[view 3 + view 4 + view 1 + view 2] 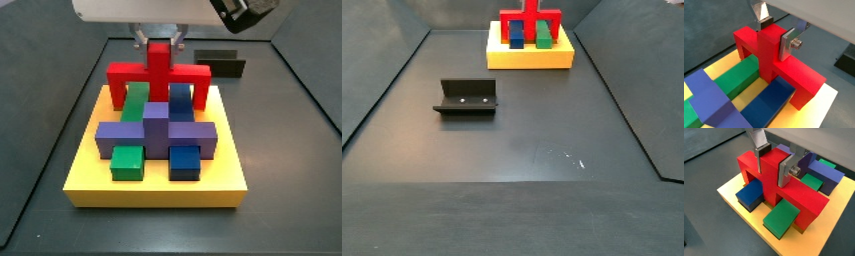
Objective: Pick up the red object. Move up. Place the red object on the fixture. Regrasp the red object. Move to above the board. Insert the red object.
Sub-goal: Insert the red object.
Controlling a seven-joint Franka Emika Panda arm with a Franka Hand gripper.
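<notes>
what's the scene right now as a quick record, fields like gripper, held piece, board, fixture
gripper: gripper above the board, fingers closed on the middle prong of the red object
held piece: red object, prongs down, outer legs straddling the green and blue bars
board: board, yellow, at the far end of the floor from the fixture
on board: green bar, blue bar, purple block
fixture: fixture, black, alone on the dark floor, nothing on it
stage: red object at the board, still gripped
</notes>
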